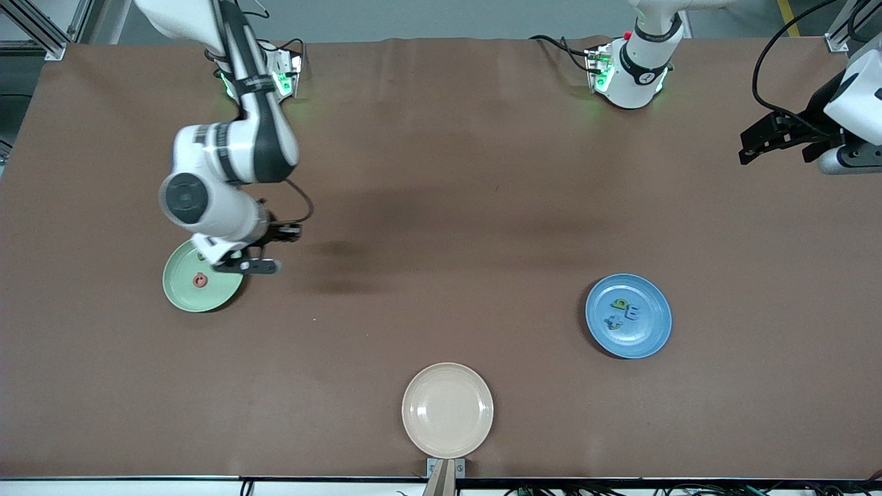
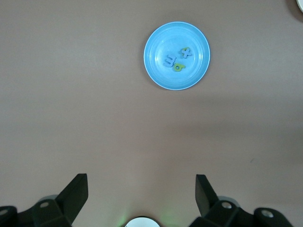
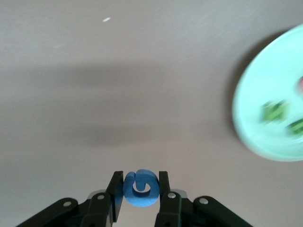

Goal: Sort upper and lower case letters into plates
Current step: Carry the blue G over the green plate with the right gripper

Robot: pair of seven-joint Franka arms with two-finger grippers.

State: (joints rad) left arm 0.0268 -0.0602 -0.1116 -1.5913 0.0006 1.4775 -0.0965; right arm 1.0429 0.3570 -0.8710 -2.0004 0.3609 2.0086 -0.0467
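My right gripper [image 3: 138, 189] is shut on a blue letter [image 3: 140, 188], up in the air over bare table beside the mint green plate [image 1: 180, 295]. In the front view this gripper [image 1: 262, 266] hangs at the plate's rim. A red letter [image 1: 200, 280] lies on that plate, and the right wrist view shows two green letters [image 3: 274, 111] there too. The blue plate [image 1: 648, 337] toward the left arm's end holds three letters, blue and green [image 2: 179, 67]. My left gripper [image 1: 751, 145] waits open and empty, high at that end of the table; its fingers [image 2: 75, 194] stand wide apart.
A cream-beige plate [image 1: 448, 410] with nothing on it sits near the table's front edge, at the middle. Brown cloth covers the whole table. The arm bases stand along the edge farthest from the front camera.
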